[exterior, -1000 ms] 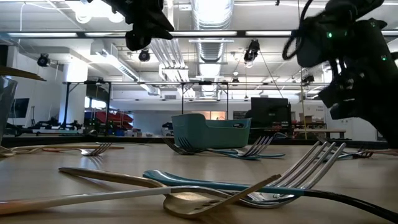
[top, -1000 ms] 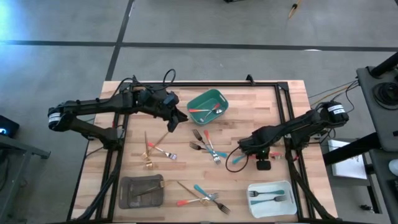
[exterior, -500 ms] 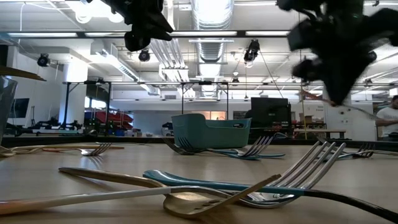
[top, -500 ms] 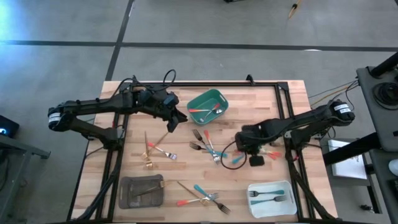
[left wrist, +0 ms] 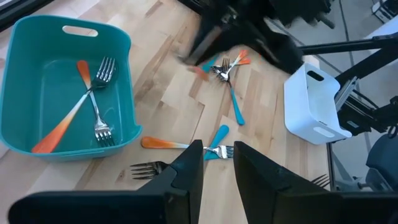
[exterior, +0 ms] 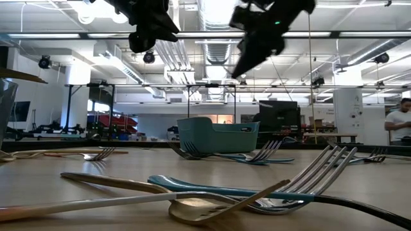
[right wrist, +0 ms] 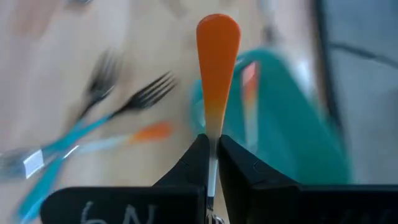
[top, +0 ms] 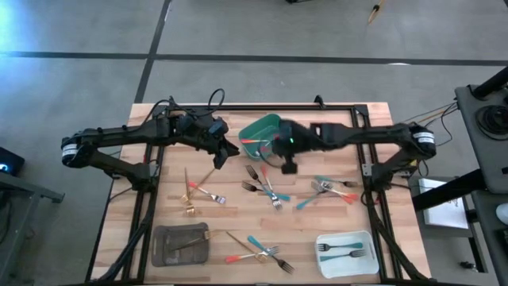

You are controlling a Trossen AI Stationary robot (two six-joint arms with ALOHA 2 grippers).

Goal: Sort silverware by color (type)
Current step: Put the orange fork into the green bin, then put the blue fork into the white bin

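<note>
Wooden planks run the length of the table [top: 333,238], and nearest me lie a grey tray [top: 180,244] with gold pieces and a white tray [top: 347,254] holding dark forks. Loose silverware [top: 262,187] sits scattered across the middle, teal and orange handles crossing. Farther back, the right gripper [right wrist: 211,163] hangs over the teal tray [top: 265,136], its fingers pinched tight on an orange-handled utensil [right wrist: 217,68]. Two orange-handled forks [left wrist: 93,102] rest inside that tray. Just beside it hovers the left gripper [left wrist: 216,163], fingers slightly apart, holding nothing.
</note>
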